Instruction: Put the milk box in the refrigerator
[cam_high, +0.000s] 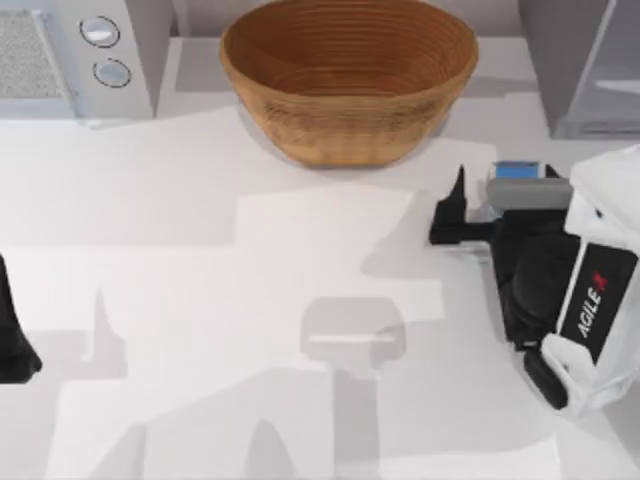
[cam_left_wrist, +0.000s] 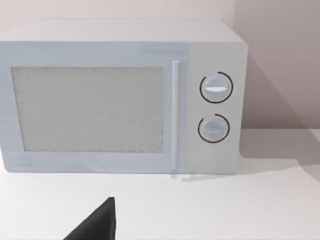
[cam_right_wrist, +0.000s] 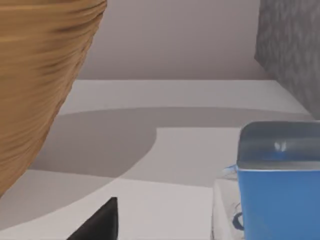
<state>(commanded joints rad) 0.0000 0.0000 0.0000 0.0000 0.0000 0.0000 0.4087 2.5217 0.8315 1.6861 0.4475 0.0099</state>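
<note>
- Table (cam_high: 250, 300) surface is white and broad; the middle and lower part of the top view lies open, crossed by grey shadows.
- Along the upper edge of the top view: a light-grey microwave (cam_high: 70, 55) with two round knobs at upper left, a wicker bowl (cam_high: 348, 75) at upper centre, the refrigerator (cam_high: 585, 65) at upper right, cut by the frame edge.
- Left gripper (cam_high: 15, 335) sits at the far left edge of the top view, low, well apart from everything else. Whether its jaws are apart or together, cannot tell.
- Left wrist view looks at the microwave (cam_left_wrist: 120, 97) front, door closed, with bare table between the two.
- Right gripper (cam_high: 470, 215) is at the right of the top view, below and to the right of the bowl. One dark finger stands out to its left; the jaws look spread apart.
- Milk box (cam_high: 522, 171) stands on the table at the right, its blue top showing just above the right arm's body, below the refrigerator's corner. It lies between the two fingers of the gripper; contact cannot be told.
- Right wrist view: milk box (cam_right_wrist: 277, 185) close up at lower right, blue face, one dark fingertip (cam_right_wrist: 102, 222) well to its left, bowl wall (cam_right_wrist: 40, 85) at the left.
- Bowl interior shows bare wicker rings.
</note>
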